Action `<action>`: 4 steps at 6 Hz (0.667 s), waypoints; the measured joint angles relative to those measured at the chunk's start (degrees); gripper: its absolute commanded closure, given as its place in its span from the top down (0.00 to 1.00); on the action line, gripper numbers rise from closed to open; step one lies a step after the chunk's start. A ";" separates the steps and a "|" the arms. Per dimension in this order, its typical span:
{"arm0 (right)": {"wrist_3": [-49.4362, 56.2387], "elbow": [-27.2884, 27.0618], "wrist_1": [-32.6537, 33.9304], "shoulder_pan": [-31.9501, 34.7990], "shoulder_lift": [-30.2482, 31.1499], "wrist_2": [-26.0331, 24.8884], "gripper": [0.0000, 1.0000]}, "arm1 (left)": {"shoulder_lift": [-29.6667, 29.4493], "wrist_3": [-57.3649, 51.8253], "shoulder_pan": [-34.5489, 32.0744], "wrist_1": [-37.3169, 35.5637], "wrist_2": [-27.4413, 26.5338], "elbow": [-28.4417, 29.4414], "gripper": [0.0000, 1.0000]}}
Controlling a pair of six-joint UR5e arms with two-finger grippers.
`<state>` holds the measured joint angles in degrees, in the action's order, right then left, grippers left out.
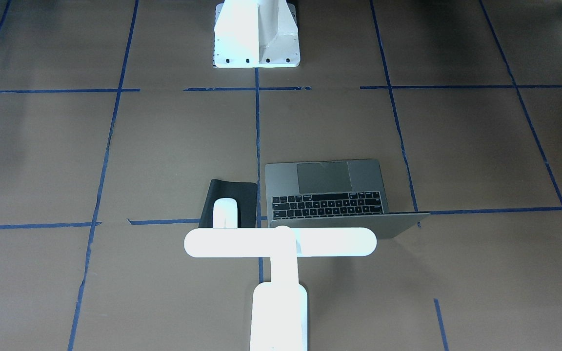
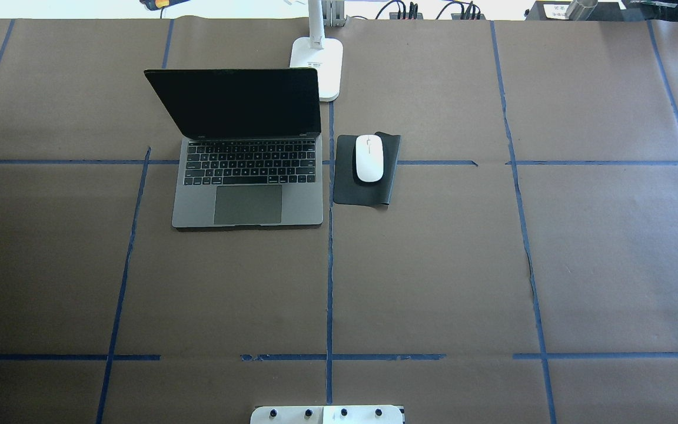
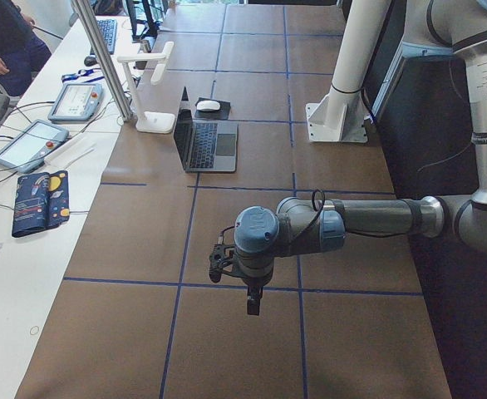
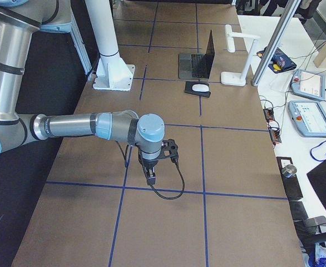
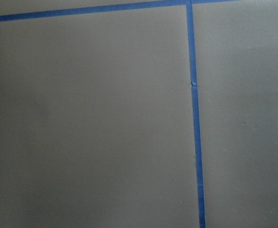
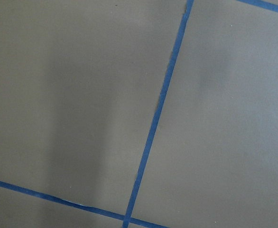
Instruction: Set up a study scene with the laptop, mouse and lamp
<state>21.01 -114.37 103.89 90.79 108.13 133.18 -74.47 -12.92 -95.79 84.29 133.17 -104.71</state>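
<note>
The grey laptop [image 2: 248, 176] stands open at the far middle of the table, screen dark, and it also shows in the front-facing view [image 1: 327, 195]. The white mouse [image 2: 369, 158] lies on a black mat [image 2: 362, 194] just right of it. The white T-shaped lamp [image 1: 281, 242] stands behind them, its base [image 2: 317, 65] at the far edge. My left gripper [image 3: 253, 303] hangs over bare table far from them, at the left end. My right gripper [image 4: 150, 178] hangs over bare table at the right end. I cannot tell whether either is open. Both wrist views show only paper and blue tape.
The white boxy pedestal [image 1: 256, 34] with bolt holes stands at the robot's side of the table. Blue tape lines cross the brown paper. A side bench with teach pendants [image 4: 307, 83] runs along the far edge. An operator [image 3: 2, 41] stands beside it.
</note>
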 measured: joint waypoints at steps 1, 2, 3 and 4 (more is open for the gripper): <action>0.00 0.14 0.00 0.00 0.07 0.04 1.00 | 0.07 -0.03 -0.01 0.00 0.10 -0.10 1.00; 0.00 0.32 0.00 0.00 0.11 0.06 1.00 | 0.10 0.01 -0.01 0.00 0.17 -0.24 1.00; 0.00 0.44 0.00 -0.02 0.14 0.06 1.00 | 0.11 0.06 -0.01 0.00 0.22 -0.35 1.00; 0.00 0.62 0.00 -0.06 0.15 0.12 1.00 | 0.11 0.08 -0.01 -0.02 0.24 -0.36 1.00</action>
